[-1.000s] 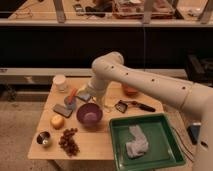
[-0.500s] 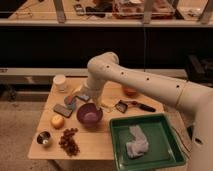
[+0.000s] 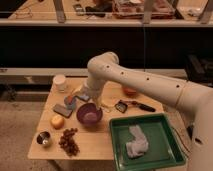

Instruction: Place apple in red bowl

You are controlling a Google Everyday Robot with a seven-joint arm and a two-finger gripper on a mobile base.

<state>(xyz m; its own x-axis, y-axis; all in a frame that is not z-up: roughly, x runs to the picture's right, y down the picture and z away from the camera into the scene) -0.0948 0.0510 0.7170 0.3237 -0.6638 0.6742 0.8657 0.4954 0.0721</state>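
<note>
Left of centre in the frame, the gripper [image 3: 80,96] hangs well above the table [image 3: 95,142], right by the upper-left rim of the purple bowl [image 3: 89,115]. It's spread, not pinched, but honestly can't tell whether it's touching anything. The apple [image 3: 57,121] sits on the table just left of the purple bowl, smooth, round and yellow-orange, nothing gripping it. The red bowl [image 3: 130,91] is further back, right of centre, partly hidden behind the chunky white arm [image 3: 135,82].

A shiny steel cup [image 3: 43,139] and a dark bunch of grapes [image 3: 69,140] sit near the front left edge. On the right, a green plastic tray [image 3: 157,142] holds a crumpled white cloth [image 3: 136,143]. The tabletop looks like light wood. Behind it runs a dark counter with clutter on top, and the floor at left is speckled beige.
</note>
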